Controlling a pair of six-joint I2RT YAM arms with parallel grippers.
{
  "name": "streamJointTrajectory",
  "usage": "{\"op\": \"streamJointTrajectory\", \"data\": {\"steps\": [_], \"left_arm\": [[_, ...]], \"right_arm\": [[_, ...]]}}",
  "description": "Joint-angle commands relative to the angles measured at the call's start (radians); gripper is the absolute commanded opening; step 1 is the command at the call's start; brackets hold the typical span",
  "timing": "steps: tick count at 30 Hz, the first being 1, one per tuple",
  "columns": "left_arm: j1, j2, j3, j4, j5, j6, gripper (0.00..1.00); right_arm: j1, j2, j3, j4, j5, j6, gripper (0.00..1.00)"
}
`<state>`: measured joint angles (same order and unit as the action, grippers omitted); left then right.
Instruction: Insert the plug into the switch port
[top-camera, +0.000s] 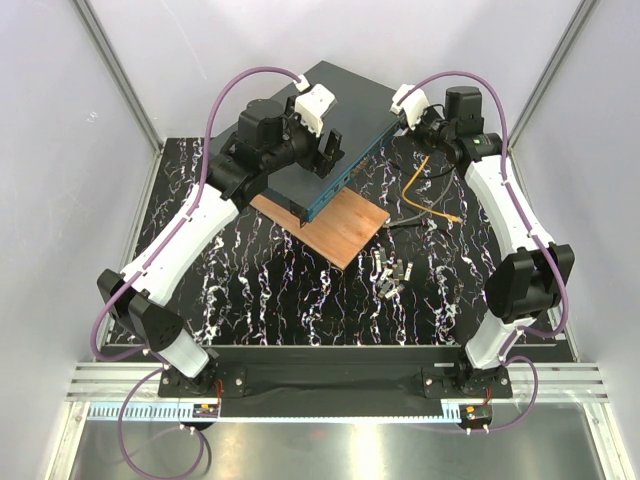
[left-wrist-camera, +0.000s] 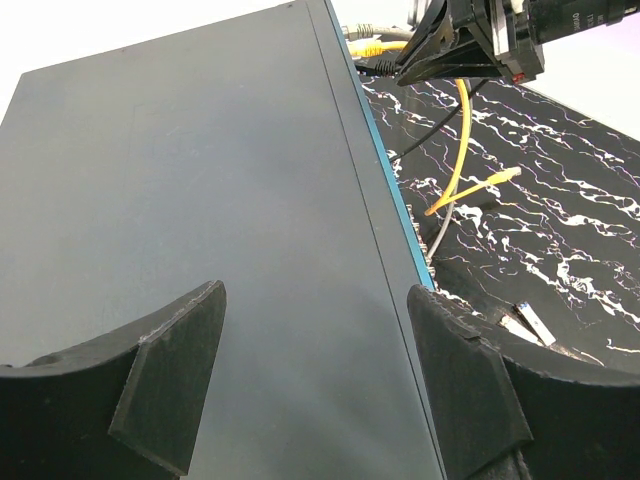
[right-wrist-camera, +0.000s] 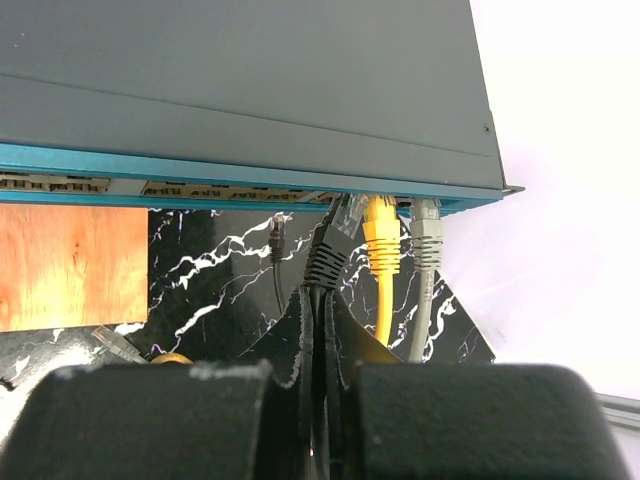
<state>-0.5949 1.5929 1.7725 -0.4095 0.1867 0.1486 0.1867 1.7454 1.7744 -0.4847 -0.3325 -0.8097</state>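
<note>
The switch (top-camera: 330, 120) is a flat dark grey box whose teal front (right-wrist-camera: 200, 178) carries the row of switch ports (right-wrist-camera: 60, 183). A yellowish tip on a thin orange cable lies loose on the marble table and also shows in the left wrist view (left-wrist-camera: 508, 175). My right gripper (right-wrist-camera: 325, 300) is shut on a thicker black cable (right-wrist-camera: 325, 262), whose clear tip, the plug, sits at the port row just left of a plugged yellow cable (right-wrist-camera: 382, 240). Whether that tip is seated is hidden. My left gripper (left-wrist-camera: 315, 300) is open over the switch's top (left-wrist-camera: 200, 200).
A grey cable (right-wrist-camera: 427, 240) is plugged in beside the yellow one. A thin black lead (right-wrist-camera: 277, 235) hangs below the ports. A wooden board (top-camera: 340, 228) lies under the switch's near corner, with small grey metal modules (top-camera: 395, 272) scattered nearby. White walls enclose the table.
</note>
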Motion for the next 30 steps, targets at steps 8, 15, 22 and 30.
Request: {"op": "streamJointTrajectory", "data": {"steps": [8,15,22,30], "left_arm": [[0.006,-0.014,0.019,0.038,0.011,0.0,0.8],[0.006,-0.013,0.016,0.038,0.008,0.0,0.8],[0.009,-0.005,0.022,0.04,0.014,0.005,0.8],[0.009,-0.005,0.019,0.037,0.01,0.009,0.8]], "right_arm": [[0.033,0.037,0.086,0.147,-0.002,-0.049,0.0],[0.033,0.068,0.132,0.173,0.059,0.001,0.0],[0.033,0.077,0.148,0.195,0.067,0.034,0.0],[0.031,-0.003,0.062,0.213,-0.066,0.015,0.0]]}}
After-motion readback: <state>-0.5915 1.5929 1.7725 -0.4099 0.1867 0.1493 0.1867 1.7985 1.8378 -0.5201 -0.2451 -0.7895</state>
